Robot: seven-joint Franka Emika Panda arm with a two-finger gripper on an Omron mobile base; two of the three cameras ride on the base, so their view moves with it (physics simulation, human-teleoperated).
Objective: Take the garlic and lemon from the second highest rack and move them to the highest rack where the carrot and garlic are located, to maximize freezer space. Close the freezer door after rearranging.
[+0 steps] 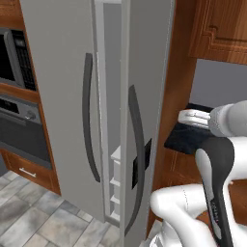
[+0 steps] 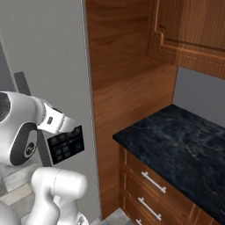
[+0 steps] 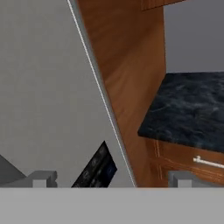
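The grey freezer (image 1: pixel 58 72) fills the left base view. Its freezer door (image 1: pixel 147 72), the right-hand panel with a long dark handle (image 1: pixel 137 159), stands a little ajar. Pale shelf edges (image 1: pixel 116 179) show through the narrow gap, but I cannot tell which rack is which. The lemon and garlic are hidden. My gripper (image 3: pixel 113 179) is open, fingertips (image 3: pixel 41 178) wide apart with nothing between them. It faces the door's outer face (image 3: pixel 43 96) near its hinge side, just above a small dark control panel (image 3: pixel 97 168). In the right base view my hand (image 2: pixel 56 121) hovers close to that panel (image 2: pixel 66 146).
A tall wooden side panel (image 2: pixel 127 88) borders the freezer on the right. Beyond it lie a dark stone counter (image 2: pixel 176 140) over drawers (image 2: pixel 154 182), with wall cabinets (image 2: pixel 193 30) above. A microwave (image 1: pixel 14 58) and an oven (image 1: pixel 21 130) sit to the left.
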